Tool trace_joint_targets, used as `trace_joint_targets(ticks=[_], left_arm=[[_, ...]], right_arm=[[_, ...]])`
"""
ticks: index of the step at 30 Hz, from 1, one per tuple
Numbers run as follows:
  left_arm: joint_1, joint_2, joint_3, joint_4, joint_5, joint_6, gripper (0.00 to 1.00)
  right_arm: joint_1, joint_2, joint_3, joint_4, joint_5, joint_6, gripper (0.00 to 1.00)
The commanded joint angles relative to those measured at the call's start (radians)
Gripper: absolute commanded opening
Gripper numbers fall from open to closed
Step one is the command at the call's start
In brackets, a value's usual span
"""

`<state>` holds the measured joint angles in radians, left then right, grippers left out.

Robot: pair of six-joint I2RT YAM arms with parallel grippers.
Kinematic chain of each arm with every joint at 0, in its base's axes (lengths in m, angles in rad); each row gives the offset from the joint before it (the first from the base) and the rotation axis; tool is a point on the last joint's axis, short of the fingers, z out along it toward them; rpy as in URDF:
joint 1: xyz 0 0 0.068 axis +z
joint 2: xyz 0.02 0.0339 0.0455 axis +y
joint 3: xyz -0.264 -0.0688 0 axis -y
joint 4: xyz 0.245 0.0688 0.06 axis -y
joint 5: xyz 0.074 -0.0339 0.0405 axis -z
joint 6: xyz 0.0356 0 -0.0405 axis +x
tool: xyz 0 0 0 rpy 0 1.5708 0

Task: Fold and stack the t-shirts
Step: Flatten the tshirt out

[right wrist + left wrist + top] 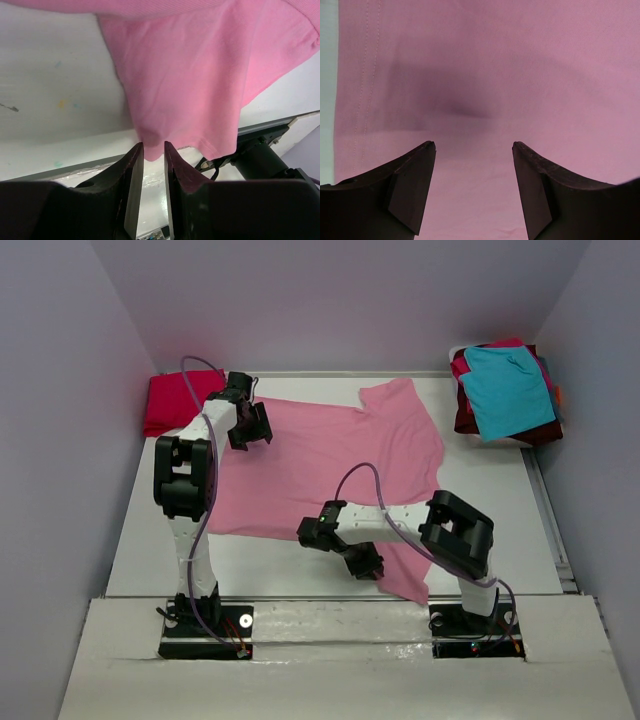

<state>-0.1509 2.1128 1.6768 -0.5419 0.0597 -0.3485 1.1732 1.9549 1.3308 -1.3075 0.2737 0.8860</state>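
Near the table (50, 75) edge, right hand (151, 146) reaches for the pink t-shirt (190, 75).

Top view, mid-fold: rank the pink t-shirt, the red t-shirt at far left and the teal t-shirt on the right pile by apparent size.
1. pink t-shirt, spread out, clearly largest.
2-3. teal t-shirt and red t-shirt: too close to rank; teal sits higher, red is partly behind the left arm.
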Motion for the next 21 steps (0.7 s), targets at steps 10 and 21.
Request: trace_joint_targets(ticks=[10, 21], left_arm=[[-0.001, -0.014, 0.017, -0.009, 0.002, 0.019, 0.74], [-0.001, -0.011, 0.018, -0.01, 0.0, 0.02, 0.74]], right_arm=[[0.022, 0.036, 0.001, 0.013, -0.014, -0.004, 0.3], [0.022, 0.049, -0.008, 0.017, -0.001, -0.002, 0.18]])
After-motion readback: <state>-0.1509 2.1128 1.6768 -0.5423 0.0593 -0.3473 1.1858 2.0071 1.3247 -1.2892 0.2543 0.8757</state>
